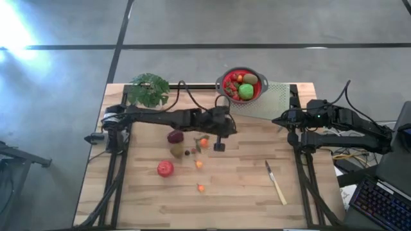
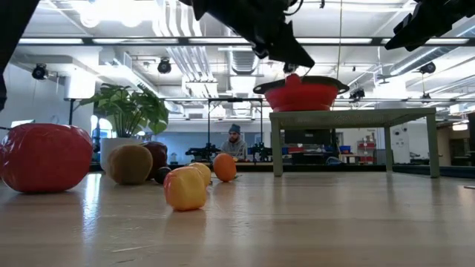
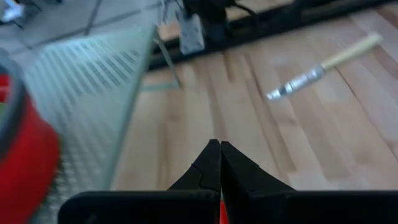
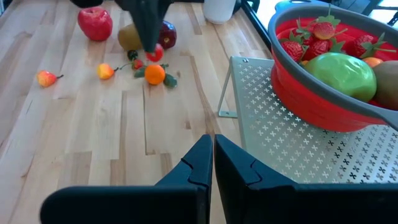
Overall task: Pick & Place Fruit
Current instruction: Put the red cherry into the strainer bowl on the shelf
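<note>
Loose toy fruits lie left of the table's middle: a big red apple [image 1: 165, 168], a brown one [image 1: 176, 151], a dark red one [image 1: 175, 136], an orange [image 1: 204, 142] and small orange-red ones [image 1: 199, 164]. My left gripper [image 1: 219, 146] hangs above the table just right of them, shut on a small red fruit [image 4: 154, 53]. A red colander [image 1: 242, 85] holding strawberries and a green fruit stands on a perforated rack [image 1: 273, 99] at the far edge. My right gripper [image 4: 210, 144] waits shut at the right side, touching nothing. My left gripper pinches the small round red fruit [image 4: 154, 53] between its two fingers, coming from above and slanting down. The fruit sits at the fingers' lower end, lifted clear of the table. In the left wrist view only a red sliver [image 3: 221, 210] shows between the shut fingers.
A pale-handled knife [image 1: 276, 183] lies on the right half of the table. A leafy potted plant [image 1: 149, 90] stands at the far left corner. One small fruit [image 1: 201, 188] sits alone toward the near edge. Bare wood lies between the fruits and the knife.
</note>
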{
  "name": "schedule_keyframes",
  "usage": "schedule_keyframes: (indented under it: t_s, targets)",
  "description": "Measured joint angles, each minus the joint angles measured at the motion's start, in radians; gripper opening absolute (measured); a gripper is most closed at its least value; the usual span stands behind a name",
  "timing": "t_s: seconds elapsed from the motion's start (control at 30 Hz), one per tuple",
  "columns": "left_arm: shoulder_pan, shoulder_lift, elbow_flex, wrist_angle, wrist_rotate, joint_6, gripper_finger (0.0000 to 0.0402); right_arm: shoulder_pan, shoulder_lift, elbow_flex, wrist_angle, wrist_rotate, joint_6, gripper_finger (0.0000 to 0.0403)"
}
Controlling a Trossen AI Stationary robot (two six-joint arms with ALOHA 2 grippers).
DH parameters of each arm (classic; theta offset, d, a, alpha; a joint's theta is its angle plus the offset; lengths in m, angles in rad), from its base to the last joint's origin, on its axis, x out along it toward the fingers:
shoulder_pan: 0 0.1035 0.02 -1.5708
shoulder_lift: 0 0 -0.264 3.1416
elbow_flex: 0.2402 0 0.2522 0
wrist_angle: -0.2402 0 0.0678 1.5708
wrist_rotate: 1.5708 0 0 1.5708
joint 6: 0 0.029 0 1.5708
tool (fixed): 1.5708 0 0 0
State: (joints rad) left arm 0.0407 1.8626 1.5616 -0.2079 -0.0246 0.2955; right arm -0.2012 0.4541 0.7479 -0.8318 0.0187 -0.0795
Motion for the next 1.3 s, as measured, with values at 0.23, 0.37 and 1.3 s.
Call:
schedule_keyframes:
  t_s: [0.23,0.37,1.3]
  targets:
    - [0.036,0.0,0.0,0.145,0.0,0.003,0.0001,0.0,0.0,0.0,0.0,0.0,0.0,0.0013]
    - [0.055,0.0,-0.001,0.254,0.0,0.004,0.0001,0.0,0.0,0.0,0.0,0.0,0.0,0.0013]
    - [0.286,0.01,-0.011,0.475,-0.001,0.096,0.0002,0.0,0.0,0.0,0.0,0.0,0.0,0.0013]
